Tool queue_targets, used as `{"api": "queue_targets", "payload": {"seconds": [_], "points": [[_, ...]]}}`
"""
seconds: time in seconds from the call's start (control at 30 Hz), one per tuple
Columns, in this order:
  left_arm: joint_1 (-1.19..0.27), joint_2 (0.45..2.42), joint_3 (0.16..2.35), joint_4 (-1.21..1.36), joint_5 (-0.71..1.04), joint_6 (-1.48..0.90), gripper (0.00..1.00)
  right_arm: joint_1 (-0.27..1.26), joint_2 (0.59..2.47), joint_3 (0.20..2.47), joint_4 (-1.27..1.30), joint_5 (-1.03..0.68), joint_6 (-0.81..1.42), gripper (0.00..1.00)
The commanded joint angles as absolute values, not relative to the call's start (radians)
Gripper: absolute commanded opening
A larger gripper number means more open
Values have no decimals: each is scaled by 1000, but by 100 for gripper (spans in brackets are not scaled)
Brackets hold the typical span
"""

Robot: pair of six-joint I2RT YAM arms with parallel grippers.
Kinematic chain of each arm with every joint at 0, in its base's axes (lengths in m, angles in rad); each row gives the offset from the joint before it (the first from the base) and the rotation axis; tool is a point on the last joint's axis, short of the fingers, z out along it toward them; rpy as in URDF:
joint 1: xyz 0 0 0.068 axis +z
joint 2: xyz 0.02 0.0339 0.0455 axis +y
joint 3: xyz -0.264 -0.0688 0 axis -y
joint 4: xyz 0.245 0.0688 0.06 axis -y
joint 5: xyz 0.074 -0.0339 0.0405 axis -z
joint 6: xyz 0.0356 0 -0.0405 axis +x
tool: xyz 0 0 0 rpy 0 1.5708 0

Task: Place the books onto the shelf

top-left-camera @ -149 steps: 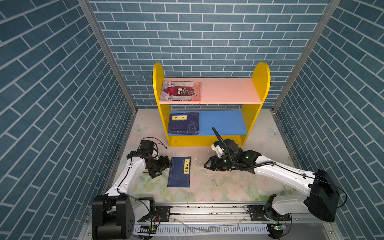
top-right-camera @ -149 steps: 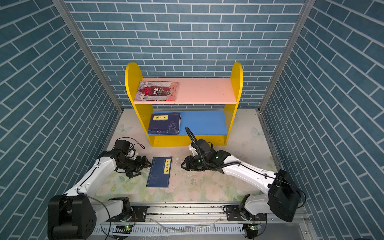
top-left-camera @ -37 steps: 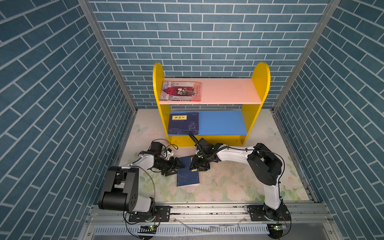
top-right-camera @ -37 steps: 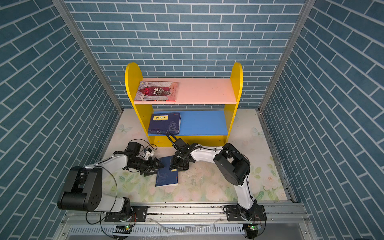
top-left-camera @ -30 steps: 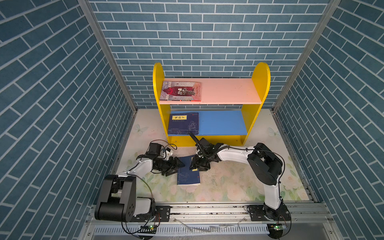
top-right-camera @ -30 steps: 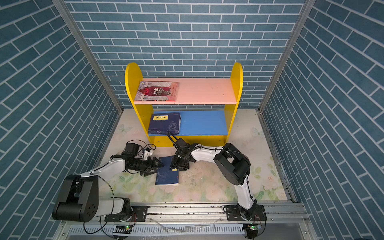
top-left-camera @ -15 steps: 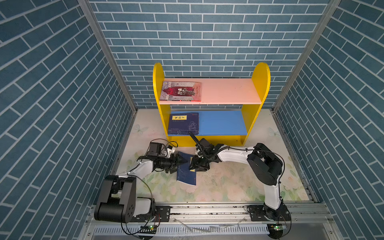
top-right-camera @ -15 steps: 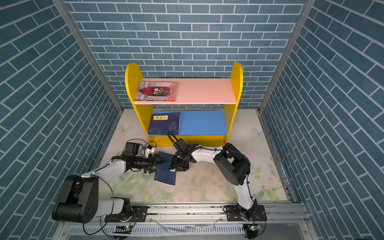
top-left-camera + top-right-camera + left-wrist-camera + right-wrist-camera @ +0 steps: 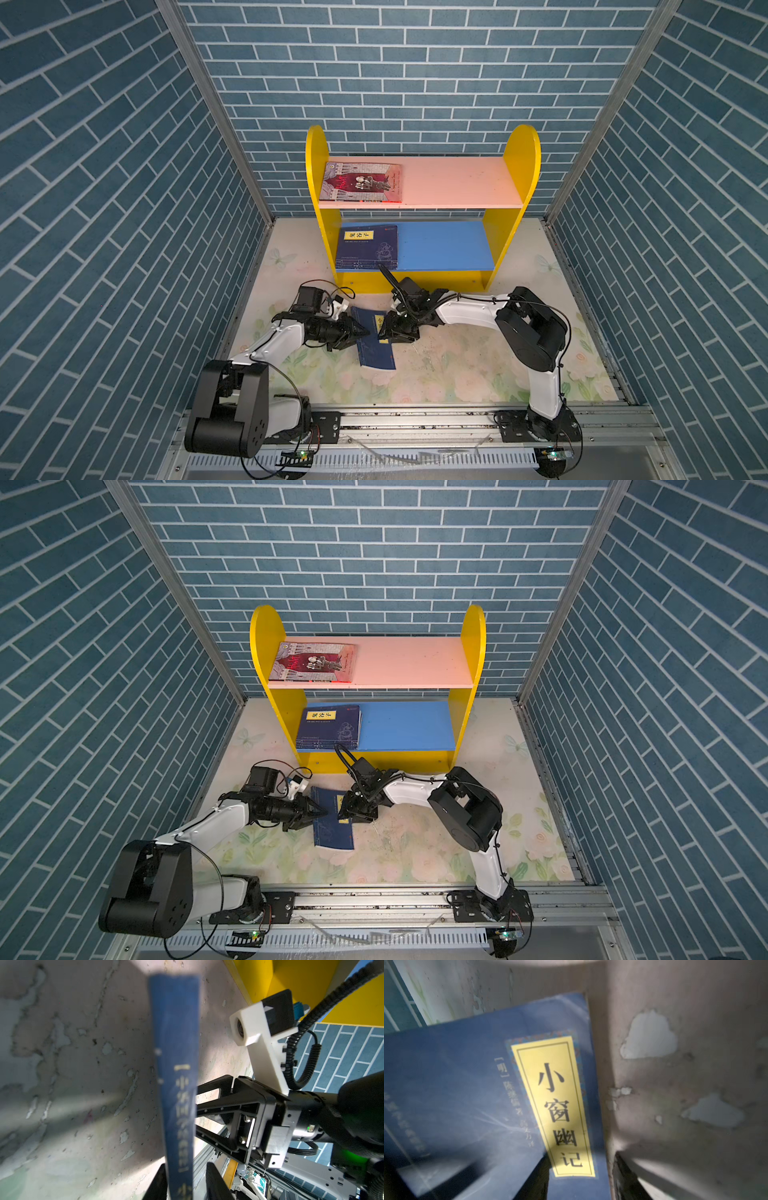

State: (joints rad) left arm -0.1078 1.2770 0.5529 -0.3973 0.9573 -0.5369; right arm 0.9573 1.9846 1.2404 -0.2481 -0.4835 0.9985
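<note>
Although the pale floral table mat [image 9: 457, 365] is not yet cleared, the two-tier wooden shelf with yellow round-topped sides [image 9: 316, 166] at the far end already holds most of the load. Its pink upper board [image 9: 457, 183] carries the thin red-grey-pink illustrated paperback [image 9: 361, 183] flat at the left end. Its blue lower board [image 9: 444, 245] carries a flat stack of dark navy paperbacks with a yellow title label on top [image 9: 368, 247], also at the left; how many are in the stack I cannot count. What is left, by my reading, is one dark navy paperback with a yellow label [image 9: 376, 349], lying on the mat near the shelf's foot, between the arms, skewed and with its left edge raised. The black left gripper [image 9: 365, 331] sits at that raised spine edge; in the left wrist view its fingers [image 9: 155, 1182] flank the blurred navy spine [image 9: 174, 1064] closely, though whether they pinch it firmly cannot be told. The black right gripper [image 9: 388, 332] rests against the book's far right part with its fingers [image 9: 218, 1108] spread apart, clamping nothing visible. Five seconds earlier this book lay flat and square with both grippers clear of it. Since then it has turned and tipped up on the left, and the left fingers have drawn in around the spine, while the shelf's contents are unchanged.
</note>
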Motion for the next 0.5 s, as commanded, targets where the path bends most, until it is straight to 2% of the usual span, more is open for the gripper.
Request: {"api": "queue_targets", "payload": {"seconds": [0.0, 0.17, 0.27, 0.47], "points": [[-112, 1264, 581, -445, 946, -506, 27, 960, 1982, 1202, -318, -398, 1022, 51], [-110, 1258, 592, -471, 926, -488, 7, 956, 1923, 1190, -319, -361, 1019, 51], [-110, 1251, 594, -479, 917, -484, 0, 951, 1880, 1181, -322, -340, 1019, 51], [-110, 1238, 619, -525, 939, -455, 0, 950, 1772, 1162, -359, -313, 1015, 51]]}}
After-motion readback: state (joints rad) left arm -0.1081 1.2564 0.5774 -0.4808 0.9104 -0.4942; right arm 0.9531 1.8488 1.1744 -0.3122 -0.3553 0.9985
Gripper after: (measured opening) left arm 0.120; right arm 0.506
